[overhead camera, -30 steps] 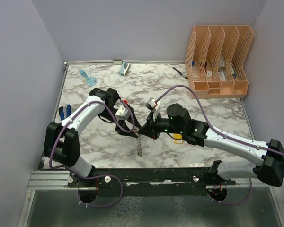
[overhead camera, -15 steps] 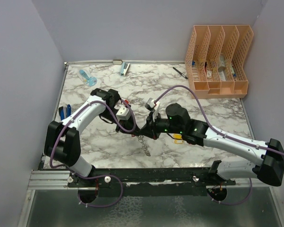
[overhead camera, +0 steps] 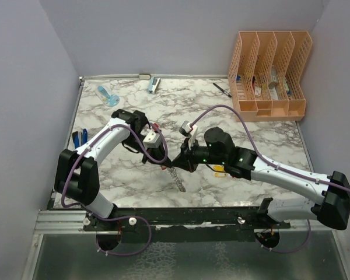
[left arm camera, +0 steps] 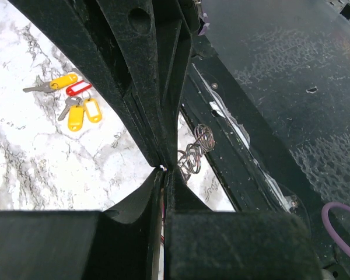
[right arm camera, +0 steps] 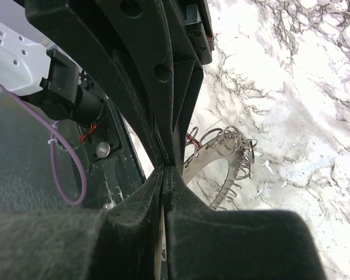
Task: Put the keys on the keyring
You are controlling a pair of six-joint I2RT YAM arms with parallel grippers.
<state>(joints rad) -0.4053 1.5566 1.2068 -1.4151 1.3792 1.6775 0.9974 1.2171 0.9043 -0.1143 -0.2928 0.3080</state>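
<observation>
The keyring, a grey toothed metal ring strung with small wire rings, hangs tilted above the marble table where my two grippers meet. My right gripper is shut on its flat rim; the ring shows clearly in the right wrist view, just past the shut jaws. My left gripper is shut tip to tip against the right one, apparently on the same ring, whose wire loops show just beyond its tips. The keys, with yellow and red tags, lie on the table beside the right arm.
An orange file organiser stands at the back right with a black pen beside it. A blue stapler and a light blue item lie at the back left. A dark blue item lies at the left edge. The black front rail runs below the ring.
The keyring hung straight down a second ago; its lower end has swung to the right and it now hangs tilted. My left gripper has closed, my right one stays shut, and both have shifted only slightly.
</observation>
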